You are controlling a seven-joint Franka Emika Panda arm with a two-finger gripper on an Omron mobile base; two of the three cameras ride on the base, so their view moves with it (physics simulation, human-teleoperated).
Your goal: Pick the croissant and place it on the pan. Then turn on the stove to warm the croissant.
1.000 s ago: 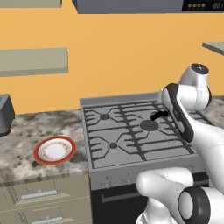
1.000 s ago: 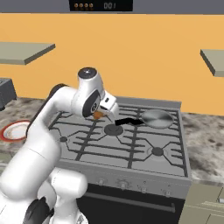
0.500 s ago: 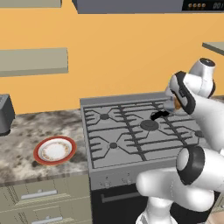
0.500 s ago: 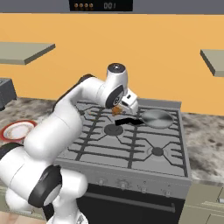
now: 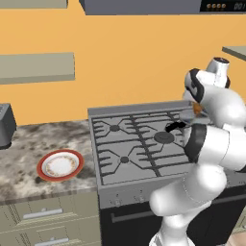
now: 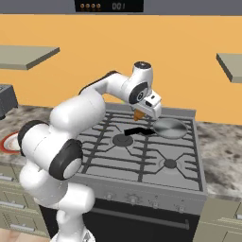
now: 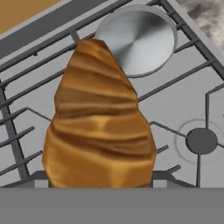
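My gripper (image 6: 142, 111) is shut on the golden-brown croissant (image 6: 138, 116) and holds it in the air above the back of the stove (image 6: 142, 156). In the hand view the croissant (image 7: 98, 127) hangs large in front, hiding most of the fingertips. The round grey pan (image 7: 138, 39) lies beyond it on a back burner, empty. From the right base view the pan (image 6: 169, 128) sits just right of and below the croissant, its black handle pointing left. The left base view shows a sliver of the croissant (image 5: 197, 108) beside the arm.
A red-rimmed white plate (image 5: 43, 166) lies empty on the speckled counter left of the stove (image 5: 134, 149), and its edge shows as the plate (image 6: 4, 142) in the right base view. Small knobs line the stove front. Shelves hang on the orange wall.
The arm has swung to the right across the stove with the croissant in its grip, bringing it close to the pan. The pan and plate have stayed put.
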